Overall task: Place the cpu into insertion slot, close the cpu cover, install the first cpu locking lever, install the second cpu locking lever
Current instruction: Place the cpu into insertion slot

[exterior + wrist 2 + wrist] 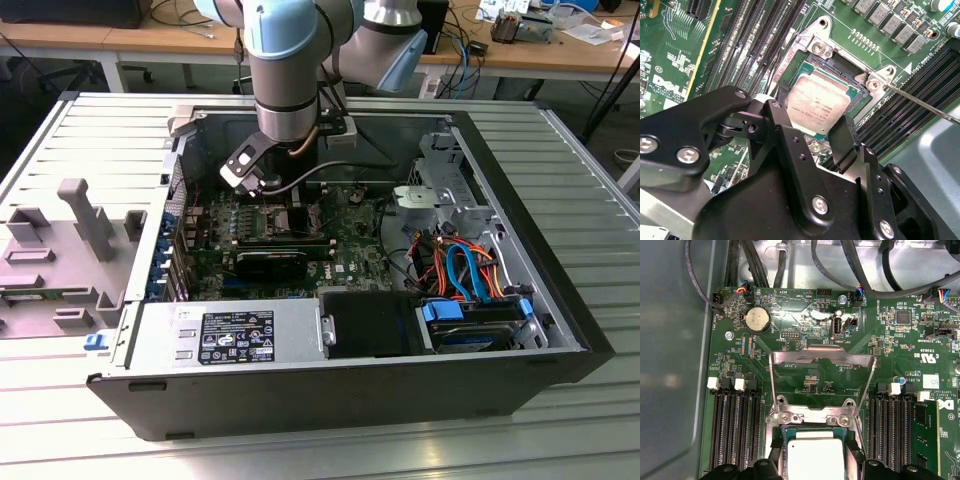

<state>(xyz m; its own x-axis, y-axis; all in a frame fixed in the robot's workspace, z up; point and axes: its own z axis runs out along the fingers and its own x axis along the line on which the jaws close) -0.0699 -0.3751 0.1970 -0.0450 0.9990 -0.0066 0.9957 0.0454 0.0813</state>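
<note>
Cpu (817, 102) sits squarely over the insertion slot (832, 62), pinched by opposite edges between the closed jaws, likely to keep it level, while the cpu cover (805, 351) stands flipped back, leaving the slot clear.

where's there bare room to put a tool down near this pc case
Bare slatted table lies at the exterior view's right of the case and in front of it. At that view's left a grey fixture takes room. Inside, the gripper at the cpu and cables crowd it.
</note>
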